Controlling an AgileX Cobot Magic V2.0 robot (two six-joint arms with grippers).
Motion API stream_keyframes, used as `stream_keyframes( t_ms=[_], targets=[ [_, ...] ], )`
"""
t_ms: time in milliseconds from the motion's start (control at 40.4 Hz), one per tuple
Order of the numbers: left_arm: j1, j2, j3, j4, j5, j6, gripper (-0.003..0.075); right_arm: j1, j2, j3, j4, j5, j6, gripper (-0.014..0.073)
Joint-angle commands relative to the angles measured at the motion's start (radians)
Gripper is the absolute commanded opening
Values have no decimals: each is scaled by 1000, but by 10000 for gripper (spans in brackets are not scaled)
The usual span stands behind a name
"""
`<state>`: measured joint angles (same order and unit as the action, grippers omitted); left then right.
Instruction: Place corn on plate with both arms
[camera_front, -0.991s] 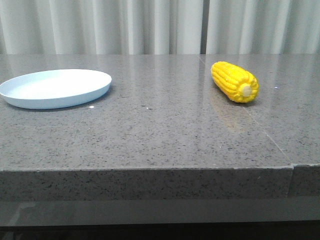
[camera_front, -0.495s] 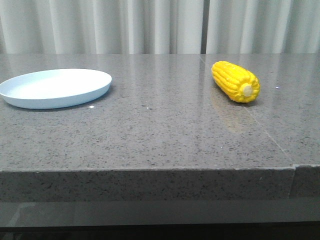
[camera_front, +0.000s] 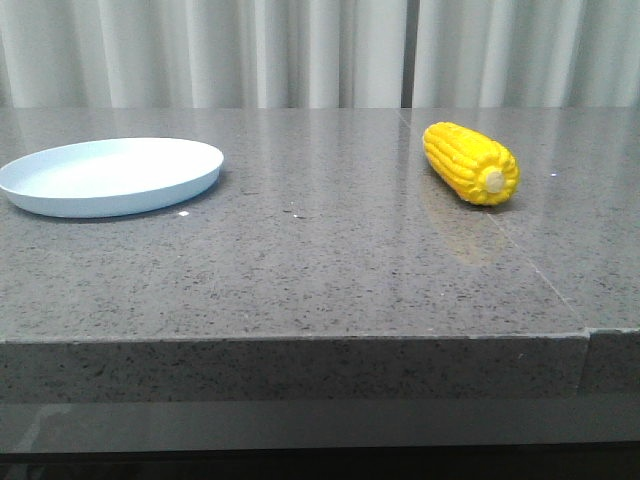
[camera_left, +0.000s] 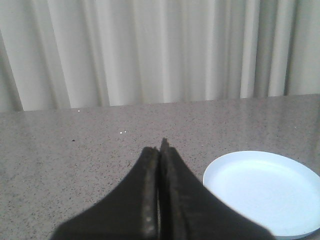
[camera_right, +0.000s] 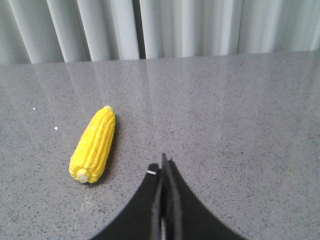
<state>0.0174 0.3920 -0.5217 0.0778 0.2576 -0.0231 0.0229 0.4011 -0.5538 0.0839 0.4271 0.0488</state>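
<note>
Broadly, a wide bench (camera_front: 320, 260) of speckled grey polished stone fills the front view, with a thin seam running from the far middle toward the near edge at about 4 o'clock. Behind it hang pale grey-white pleated curtains (camera_front: 300, 50), covering the whole background.

At about 9 o'clock on the bench sits a round, shallow, pale light-blue plate (camera_front: 110, 176) with a low raised rim. It lies flat and holds nothing. The left wrist view shows the same plate (camera_left: 262, 192) on the grey surface.

At about 2 o'clock lies a bright yellow, glossy plastic-looking corn cob (camera_front: 470, 163) with neat rows of kernels. It rests on its side, well apart from the plate, with its pale stub end facing the camera and a little toward 4 o'clock. A faint yellow reflection shows on the stone just in front of it. In the right wrist view the corn cob (camera_right: 93, 144) lies alone on the bench.

Neither arm appears in the front view. In the left wrist view the black two-fingered left gripper (camera_left: 160, 152) is clenched, fingers pressed together with nothing between them, high above the bench and well away from the plate. In the right wrist view the black right gripper (camera_right: 163, 167) is likewise clenched on nothing, high above the bench and well away from the corn cob.
</note>
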Motion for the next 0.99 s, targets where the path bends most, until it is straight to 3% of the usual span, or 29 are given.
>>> stream_keyframes(
  t_ms=[0, 99, 272, 347, 446, 718, 966],
  targets=[
    [-1, 19, -37, 2, -79, -1, -17, -4, 18, -37, -1, -85, -8, -116],
    [-1, 19, -37, 2, -79, -1, 83, -4, 17, -37, -1, -87, -8, -41],
    [-1, 19, -37, 2, -77, -1, 568, -4, 17, -37, -1, -90, -8, 332],
    [-1, 19, -37, 2, -77, -1, 673, -4, 17, -37, -1, -99, -8, 482],
    [-1, 19, -37, 2, -79, -1, 673, -4, 17, -37, -1, -98, -8, 575],
    [-1, 34, -44, -44, -72, -1, 615, -4, 17, -37, -1, -93, -8, 576],
    [-56, 309, -189, -112, 90, -1, 615, -4, 17, -37, -1, -93, -8, 576]
  ],
)
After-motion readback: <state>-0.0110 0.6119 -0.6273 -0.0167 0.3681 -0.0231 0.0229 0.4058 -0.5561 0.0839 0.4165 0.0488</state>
